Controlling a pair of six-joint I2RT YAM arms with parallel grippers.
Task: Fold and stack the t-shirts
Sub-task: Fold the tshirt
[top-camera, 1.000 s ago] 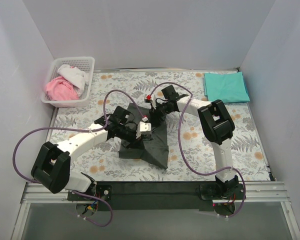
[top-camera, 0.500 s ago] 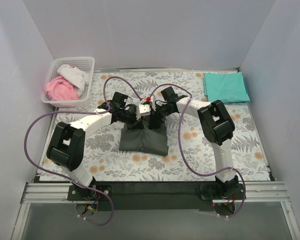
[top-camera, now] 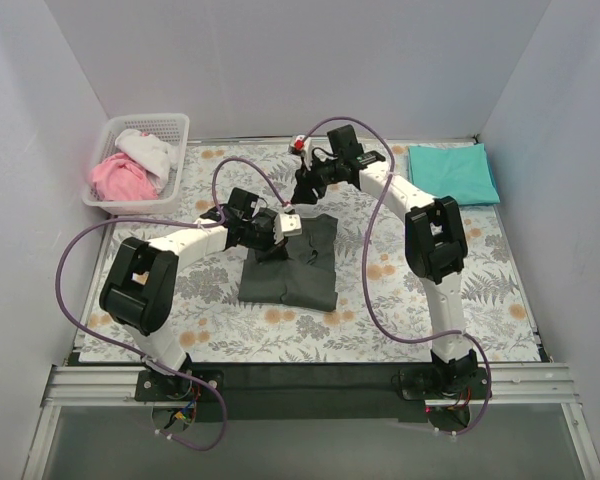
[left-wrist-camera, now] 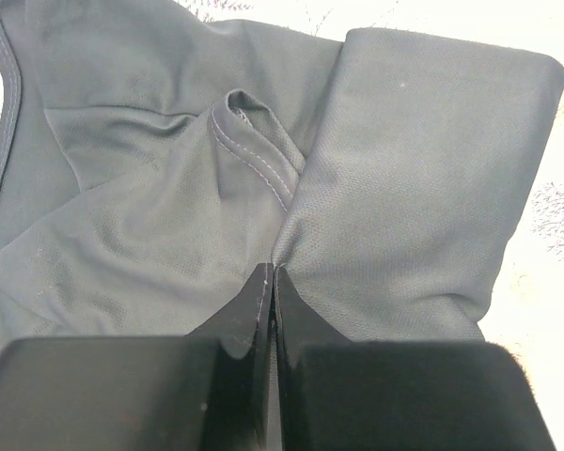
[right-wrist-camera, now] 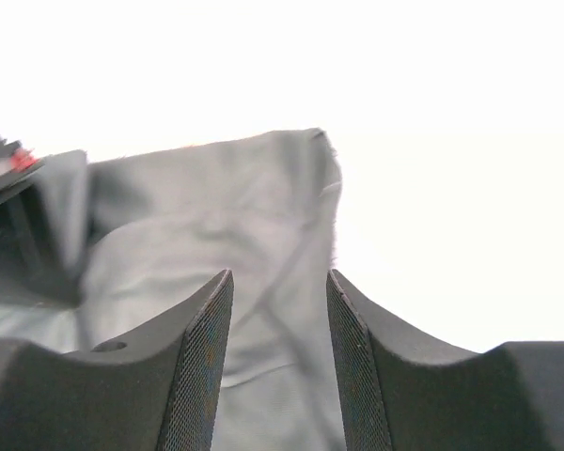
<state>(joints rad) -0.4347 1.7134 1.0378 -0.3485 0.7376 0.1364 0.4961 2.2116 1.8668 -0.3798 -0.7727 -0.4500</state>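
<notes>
The dark charcoal-grey t-shirt [top-camera: 305, 272] lies folded into a rough rectangle mid-table on the floral sheet. My left gripper [top-camera: 277, 240] rests at the shirt's back left part. In the left wrist view the left gripper [left-wrist-camera: 273, 273] is shut, pinching a crease of the charcoal cloth [left-wrist-camera: 423, 169], and a hemmed edge stands up just beyond the tips. My right gripper [top-camera: 302, 190] hangs open above the shirt's far edge. Between the jaws of the right gripper [right-wrist-camera: 280, 282] only the grey cloth [right-wrist-camera: 216, 216] below shows. The teal t-shirt [top-camera: 452, 172] lies folded at the back right.
A white basket [top-camera: 176, 170] holding pink and white cloth stands at the back left corner. The floral sheet [top-camera: 400, 290] covers the table, with white walls on three sides. The arms' purple cables loop over the sheet on both sides of the shirt.
My left gripper carried the shirt's loose front part over to the back, turning the spread cloth into a compact rectangle. My right gripper lifted off the shirt and drew away toward the back.
</notes>
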